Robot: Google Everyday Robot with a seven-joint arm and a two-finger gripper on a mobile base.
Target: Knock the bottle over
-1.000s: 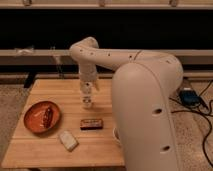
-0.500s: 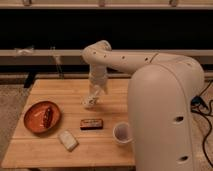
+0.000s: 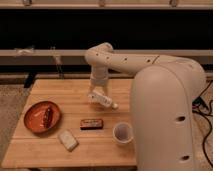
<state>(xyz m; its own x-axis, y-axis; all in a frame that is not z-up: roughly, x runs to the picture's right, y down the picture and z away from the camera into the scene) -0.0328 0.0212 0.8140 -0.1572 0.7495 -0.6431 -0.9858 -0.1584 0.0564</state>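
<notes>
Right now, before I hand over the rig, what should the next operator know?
Gripper: well above the wooden table, at the bottle's near end.
Bottle: tipped over, lying slanted mid-table, cap end toward the white cup.
Done: the bottle appears knocked over.
Left: lift the arm away and confirm the bottle rests flat; the red plate, dark bar and pale packet sit near the front.

- The gripper [image 3: 97, 92] hung over the far middle of the table [image 3: 75, 147], its tip merging with the bottle [image 3: 104, 99].
- The robot's white body [image 3: 167, 120] hid the table's right end.
- The contents of the orange plate [image 3: 42, 116] were too small to tell.
- The near table edge was in view.
</notes>
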